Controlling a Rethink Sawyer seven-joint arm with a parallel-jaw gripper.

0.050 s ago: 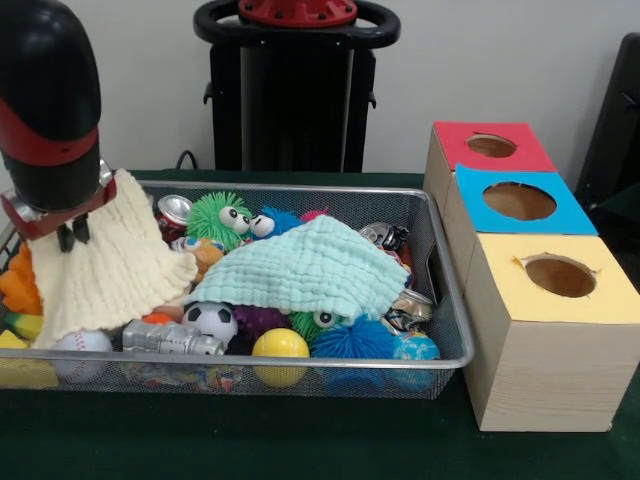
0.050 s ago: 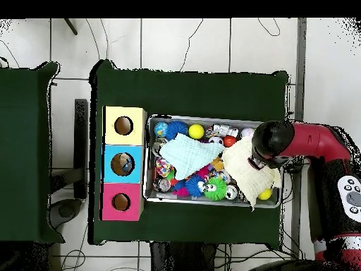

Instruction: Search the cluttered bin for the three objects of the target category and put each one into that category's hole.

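Wire mesh bin [image 1: 445, 300] sits on the green counter [image 1: 300, 440], packed with toys and cans. Three boxes stand in a row just beside one short end of the bin: red-topped box [image 1: 490, 150], blue-topped box [image 1: 515, 205], yellow-topped box [image 1: 555, 280], each with a round hole in its top.

Tool [image 1: 72, 232] hangs over the opposite short end of the bin, at the end of the red and black arm [image 1: 45, 110]. Its tips press at the upper edge of a cream cloth [image 1: 110, 265], which rises toward them and drapes down over the bin's contents and rim. The tool is closed; cannot tell whether it truly has the cloth pinched.

A pale mint cloth [image 1: 315, 270] lies spread over the middle of the bin.

Visible contents: green fuzzy toy with googly eyes [image 1: 218, 218] and a blue fuzzy toy [image 1: 275, 222] along the far rim; crushed red can [image 1: 172, 212] beside the green one. Along the near rim: baseball [image 1: 82, 345], silver toy [image 1: 170, 338], small soccer ball [image 1: 210, 320], yellow ball [image 1: 280, 345], blue spiky ball [image 1: 352, 340], globe ball [image 1: 415, 348]. Crushed cans [image 1: 385, 236] near the boxes' end.
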